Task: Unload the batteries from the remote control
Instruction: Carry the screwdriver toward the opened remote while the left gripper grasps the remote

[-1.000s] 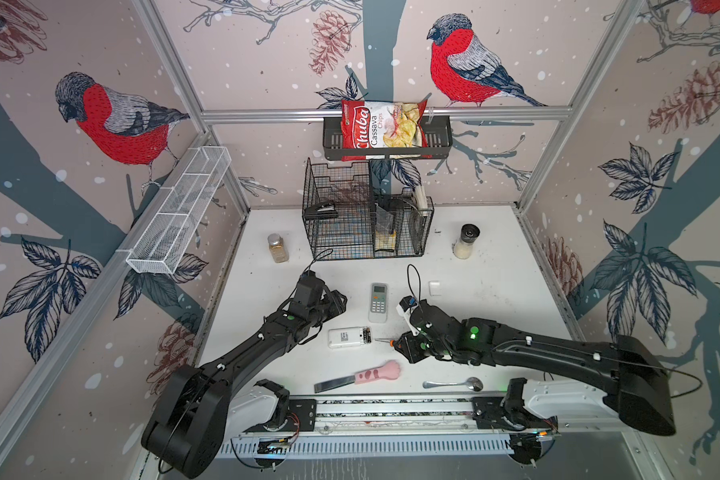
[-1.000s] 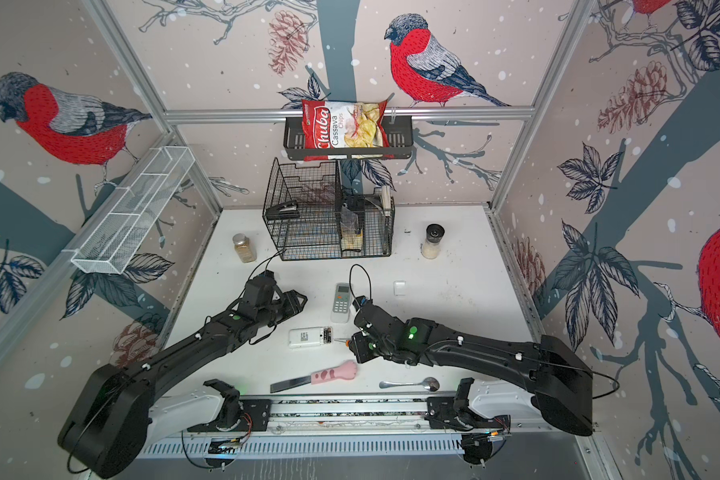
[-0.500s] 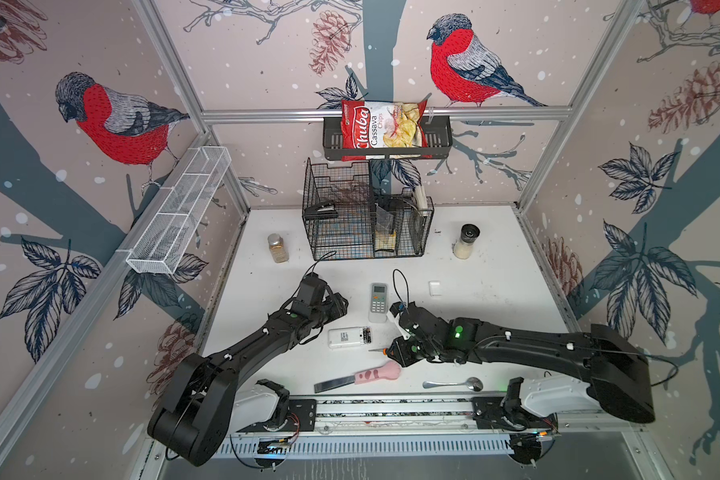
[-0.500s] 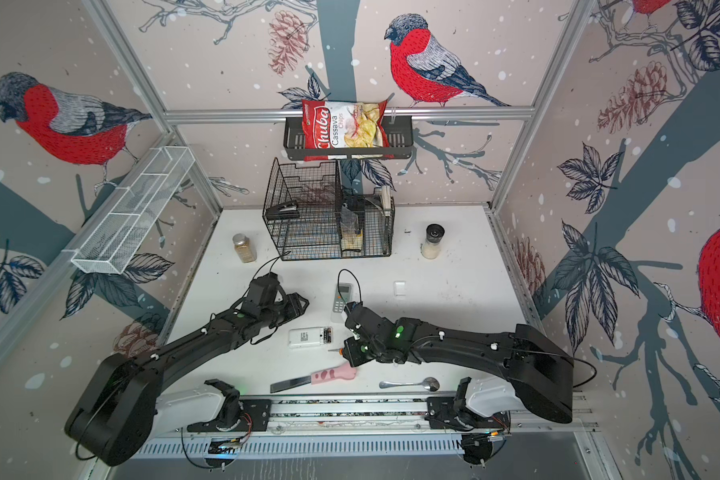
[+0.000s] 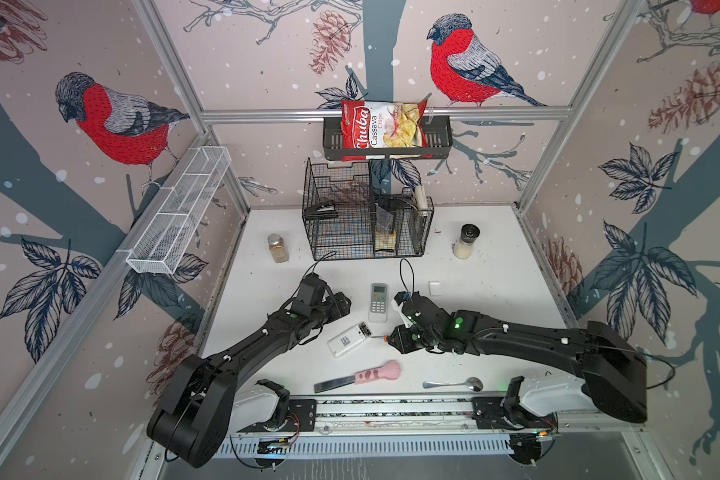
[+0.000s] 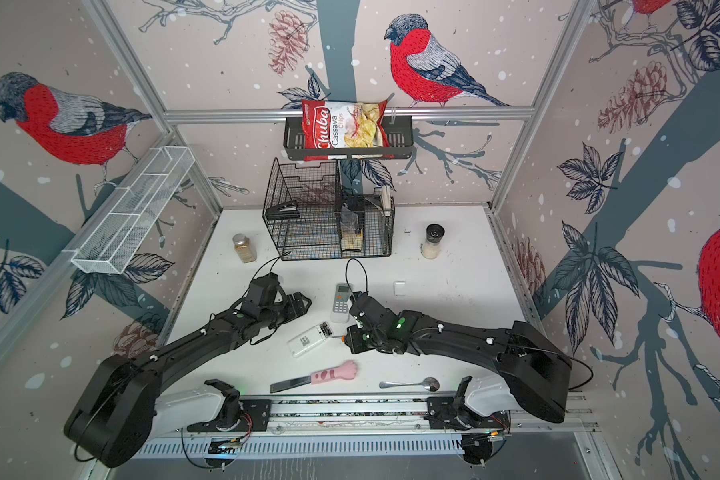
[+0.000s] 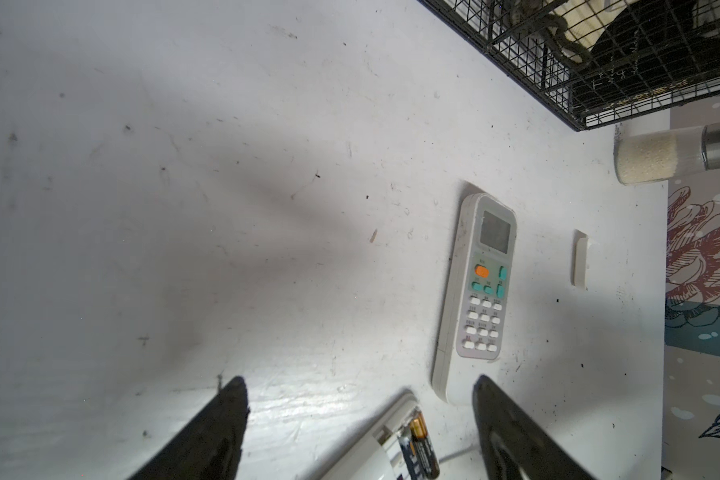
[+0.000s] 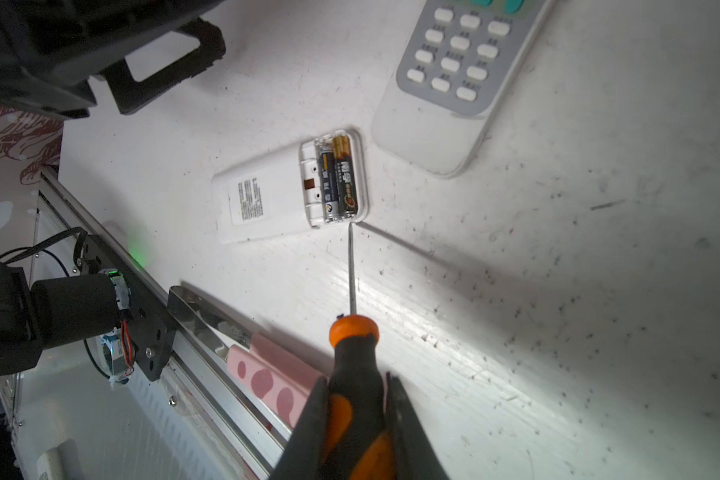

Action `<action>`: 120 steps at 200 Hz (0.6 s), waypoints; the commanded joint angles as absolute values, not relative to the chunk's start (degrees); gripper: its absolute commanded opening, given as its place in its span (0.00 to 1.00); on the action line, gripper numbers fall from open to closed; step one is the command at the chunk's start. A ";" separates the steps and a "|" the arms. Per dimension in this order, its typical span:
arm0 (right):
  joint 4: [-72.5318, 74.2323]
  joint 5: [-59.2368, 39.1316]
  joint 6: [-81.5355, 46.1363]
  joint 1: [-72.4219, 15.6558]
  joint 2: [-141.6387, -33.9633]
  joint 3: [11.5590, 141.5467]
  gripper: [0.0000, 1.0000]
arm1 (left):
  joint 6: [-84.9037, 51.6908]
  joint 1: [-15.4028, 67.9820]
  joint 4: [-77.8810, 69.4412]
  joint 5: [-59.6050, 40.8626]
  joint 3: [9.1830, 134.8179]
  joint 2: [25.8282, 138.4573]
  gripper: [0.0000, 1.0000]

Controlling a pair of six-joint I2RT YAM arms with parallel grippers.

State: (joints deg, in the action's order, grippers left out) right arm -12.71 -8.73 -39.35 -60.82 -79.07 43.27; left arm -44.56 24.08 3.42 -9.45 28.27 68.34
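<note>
The right hand (image 8: 356, 386) is clamped on the screwdriver (image 8: 352, 345), and its tip has come up to the edge of the open remote (image 8: 267, 199) on the desk (image 7: 184, 208). Both batteries (image 8: 341, 183) are still inside. Just past it, the left hand (image 7: 358, 382) has spread wide apart and the remote has turned a bit, so I think nothing holds it steady now.

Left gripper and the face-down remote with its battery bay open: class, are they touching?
Apart. In the left wrist view the left gripper stands open, with bare table showing between each finger and the remote.
</note>
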 commanded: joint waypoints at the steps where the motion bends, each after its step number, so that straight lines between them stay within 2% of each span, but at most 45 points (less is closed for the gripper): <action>1: -9.99 -10.59 -37.24 -59.97 -80.51 44.41 0.00 | -43.24 23.99 5.61 -10.64 27.70 67.38 0.90; 76: -11.72 -12.87 -34.24 -57.94 -84.32 49.60 0.00 | -42.90 25.24 17.83 -6.68 26.84 61.41 0.94; 120: -17.29 -10.70 -34.23 -56.43 -81.47 50.81 0.00 | -45.27 33.85 24.89 -0.11 30.06 60.14 0.90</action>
